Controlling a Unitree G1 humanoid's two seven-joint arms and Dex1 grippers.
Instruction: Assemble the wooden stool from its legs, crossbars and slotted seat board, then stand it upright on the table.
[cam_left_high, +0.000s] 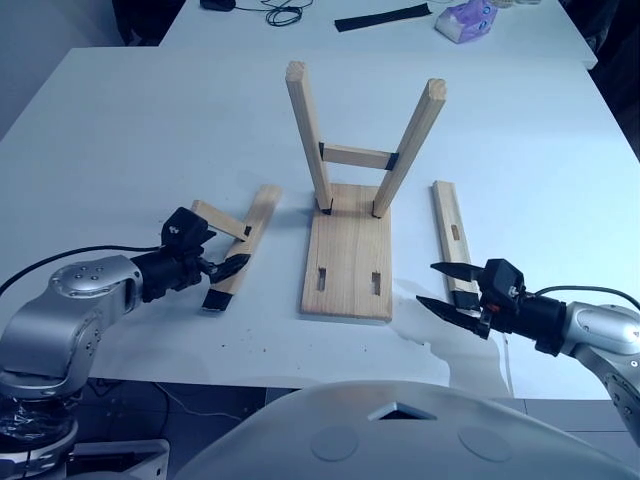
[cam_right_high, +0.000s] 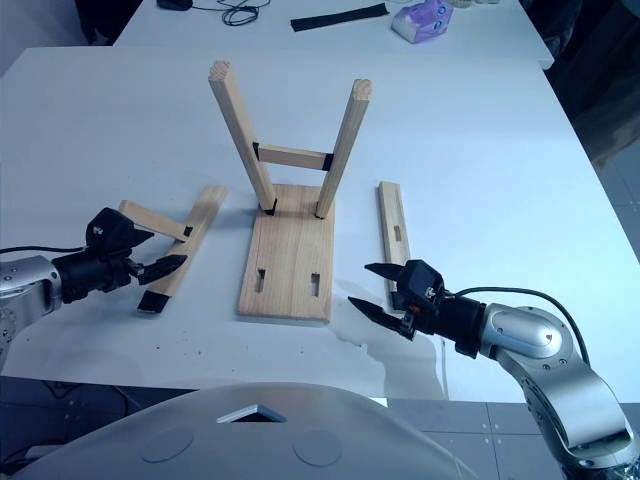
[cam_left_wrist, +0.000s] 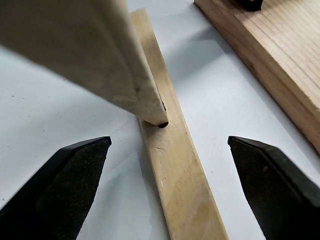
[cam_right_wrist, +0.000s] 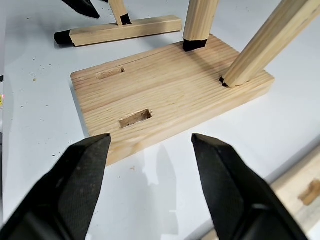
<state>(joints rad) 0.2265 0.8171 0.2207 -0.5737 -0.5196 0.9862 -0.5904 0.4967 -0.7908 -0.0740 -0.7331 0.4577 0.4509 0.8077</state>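
White table (cam_left_high: 120, 130) carries the seat board (cam_left_high: 348, 265), with two legs (cam_left_high: 308, 130) and a crossbar (cam_left_high: 355, 156) standing in its far slots. Your left gripper (cam_left_high: 238, 266) is spread wide astride the loose leg (cam_left_high: 245, 240); the wrist view shows a second crossbar (cam_left_wrist: 90, 55) joined to it. Your right gripper (cam_left_high: 426, 283), also spread and holding nothing, hovers off the board's near right corner.

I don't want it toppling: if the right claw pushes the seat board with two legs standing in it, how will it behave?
The seat board lies flat and broad on the table, so it would probably slide rather than tip. The upright legs are tall and splayed, tied by one crossbar, so they might wobble in their slots.
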